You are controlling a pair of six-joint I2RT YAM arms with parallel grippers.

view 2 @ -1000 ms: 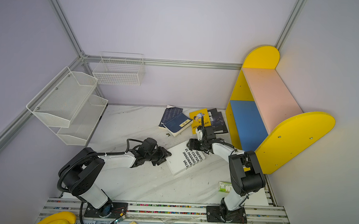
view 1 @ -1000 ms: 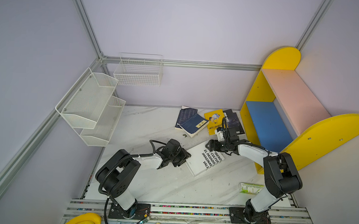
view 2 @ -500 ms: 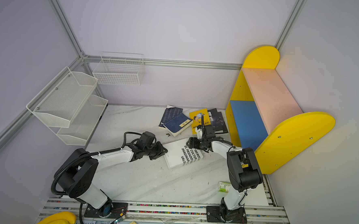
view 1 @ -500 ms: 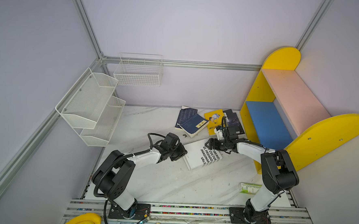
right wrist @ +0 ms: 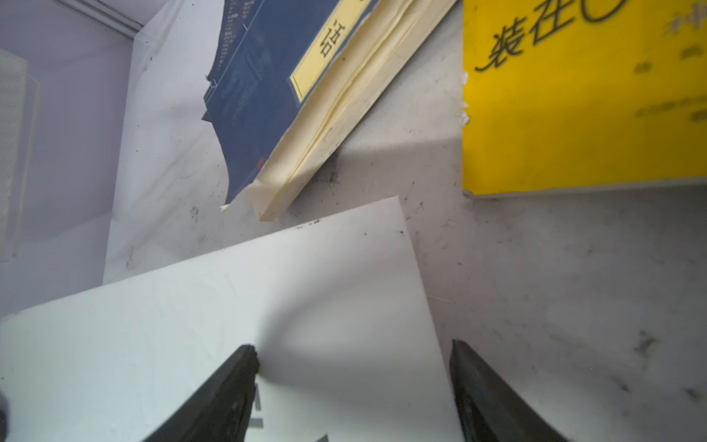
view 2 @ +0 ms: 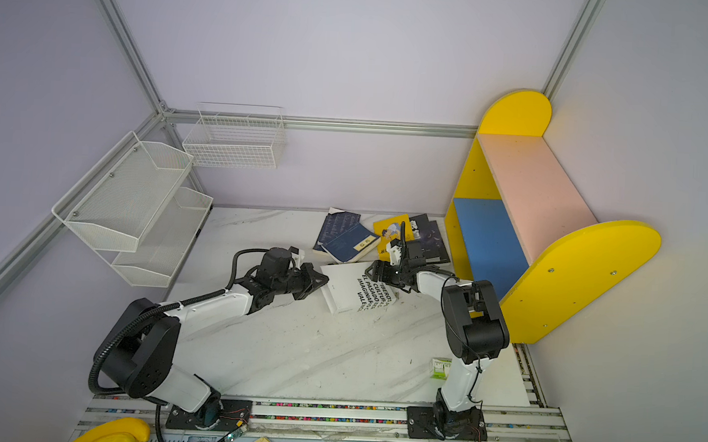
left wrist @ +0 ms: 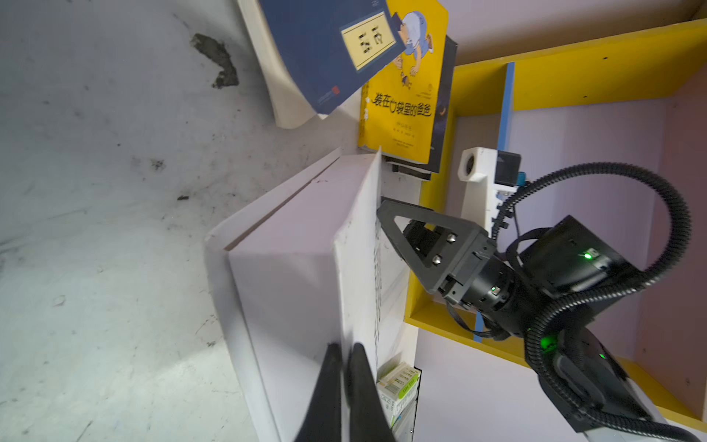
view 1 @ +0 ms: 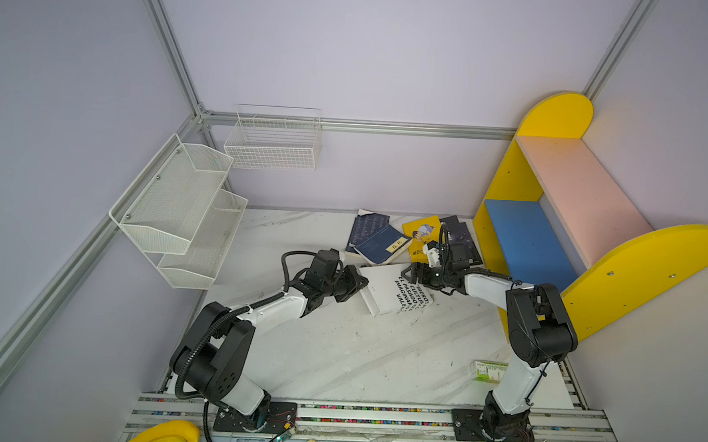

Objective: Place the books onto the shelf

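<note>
Left wrist view: left fingers (left wrist: 329,390) pinch the white book (left wrist: 290,275) by its thin cover edge, right fingers (right wrist: 229,394) gape wide; thick, likely heavy, it needs a whole-block grip

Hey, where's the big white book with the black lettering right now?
In a top view the white book sits right of centre on the table, between the left gripper and the right gripper, just in front of the navy book.

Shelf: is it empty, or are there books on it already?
The shelf is empty: pink board and blue board are bare; the books lie on the table.
</note>
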